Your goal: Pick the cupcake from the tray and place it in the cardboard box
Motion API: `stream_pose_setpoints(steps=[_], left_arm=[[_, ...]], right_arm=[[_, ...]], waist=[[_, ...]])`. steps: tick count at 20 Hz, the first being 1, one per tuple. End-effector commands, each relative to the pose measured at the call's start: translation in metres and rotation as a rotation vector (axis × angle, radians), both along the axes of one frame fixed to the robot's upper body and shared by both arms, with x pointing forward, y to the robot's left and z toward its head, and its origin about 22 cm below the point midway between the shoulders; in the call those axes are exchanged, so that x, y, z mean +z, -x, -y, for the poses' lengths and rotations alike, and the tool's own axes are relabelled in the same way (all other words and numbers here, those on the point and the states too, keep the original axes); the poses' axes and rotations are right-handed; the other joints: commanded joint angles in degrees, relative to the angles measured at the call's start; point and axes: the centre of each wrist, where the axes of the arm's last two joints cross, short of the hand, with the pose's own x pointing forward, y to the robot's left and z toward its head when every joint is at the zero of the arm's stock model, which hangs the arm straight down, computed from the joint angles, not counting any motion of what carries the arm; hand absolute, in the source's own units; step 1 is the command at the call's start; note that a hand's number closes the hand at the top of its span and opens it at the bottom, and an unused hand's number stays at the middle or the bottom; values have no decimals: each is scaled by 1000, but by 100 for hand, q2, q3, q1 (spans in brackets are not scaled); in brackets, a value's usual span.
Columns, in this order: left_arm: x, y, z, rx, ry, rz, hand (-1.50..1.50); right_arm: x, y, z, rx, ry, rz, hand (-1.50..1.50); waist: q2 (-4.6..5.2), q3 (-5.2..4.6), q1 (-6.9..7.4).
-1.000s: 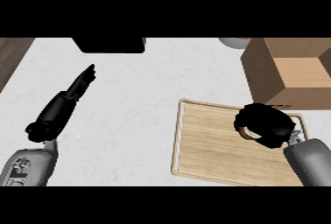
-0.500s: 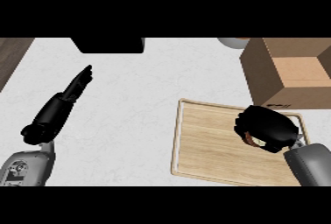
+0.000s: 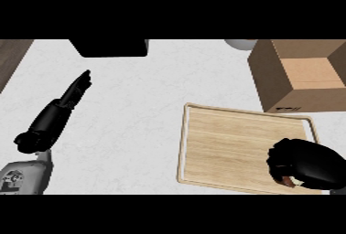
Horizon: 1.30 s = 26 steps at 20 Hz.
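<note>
A pale wooden tray (image 3: 229,146) lies on the white counter, right of the middle. My right hand (image 3: 305,163) is over the tray's near right corner, fingers curled round the cupcake (image 3: 292,182); only a small brown and white bit of it shows under the hand. The open cardboard box (image 3: 304,73) stands just beyond the tray at the upper right, with nothing visible inside. My left hand (image 3: 62,109) rests at the left of the counter, fingers straight and pointing away, holding nothing.
A black block (image 3: 111,47) sits at the counter's far edge, left of the middle. A grey round object (image 3: 240,43) peeks in beside the box. A dark wooden strip (image 3: 10,59) borders the counter at the upper left.
My right hand has moved from the tray's far right part toward its near right corner, still curled. The left hand has hardly moved.
</note>
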Motion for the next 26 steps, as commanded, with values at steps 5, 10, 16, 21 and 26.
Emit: stream_pose_setpoints(steps=[5, 10, 16, 21, 26], left_arm=[[11, 2, 6, -8, -2, -21, 0], [-9, -7, 21, -6, 0, 17, 0], [8, 1, 20, -32, -15, 18, 0], [1, -5, 20, -43, 9, 1, 0], [20, -16, 12, -53, -9, 22, 0]], right_arm=[[80, 24, 40, 101, -187, 70, 150], [108, 8, 63, -171, -421, -2, 150], [145, -27, 85, -451, -509, -30, 150], [172, -69, 89, -565, -520, -57, 150], [186, -106, 101, -611, -432, 49, 150]], waist=[[-6, 2, 13], [36, -9, 9], [34, -1, 207], [49, -1, 226], [68, 4, 284]])
